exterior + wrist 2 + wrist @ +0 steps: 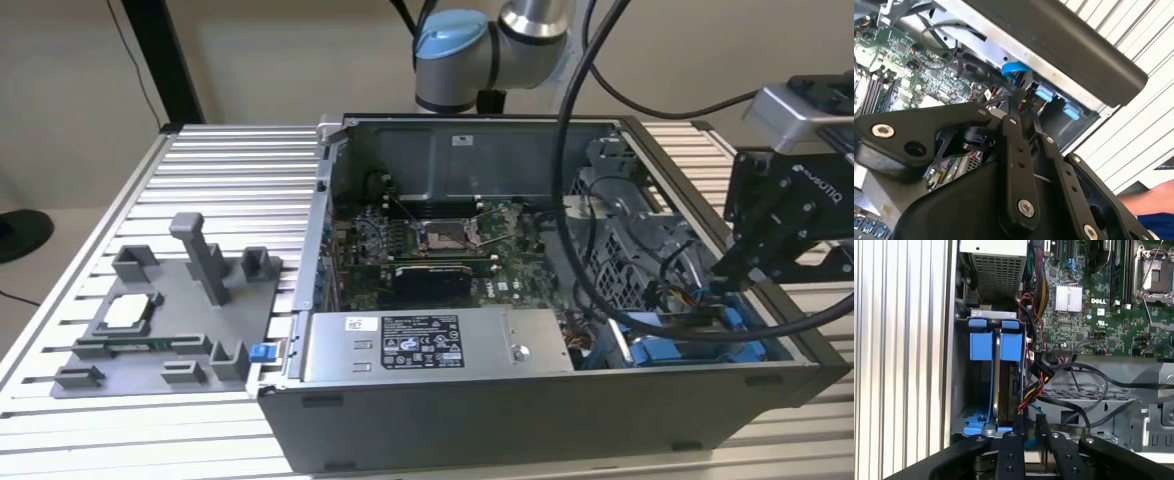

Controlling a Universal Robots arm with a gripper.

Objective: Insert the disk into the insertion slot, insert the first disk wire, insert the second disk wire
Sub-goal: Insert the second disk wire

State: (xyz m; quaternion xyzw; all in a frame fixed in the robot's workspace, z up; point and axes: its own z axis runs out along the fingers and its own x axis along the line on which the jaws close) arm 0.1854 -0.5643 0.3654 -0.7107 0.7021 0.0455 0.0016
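The disk [1004, 390] stands on edge inside the insertion slot [970, 416], with the square blue tabs [988, 345] of its carrier at the end away from me. In the exterior view the slot [674, 350] lies at the case's near corner, on that view's right. My gripper [1030, 427] hangs over the disk's connector end, its fingers by the end of a red, yellow and black disk wire [1034, 385]. The gripper [731, 272] reaches down into the case. In the second wrist view the gripper [1016, 107] is beside a blue cable [1013, 67].
The open case holds a motherboard [441, 240], a grey labelled power-supply box [420, 345] and a grey metal cage [1094, 400] crossed by black cables [1089, 390]. A grey fixture [160, 320] sits on the ribbed table [227, 160]. A person's arm [1149, 200] shows nearby.
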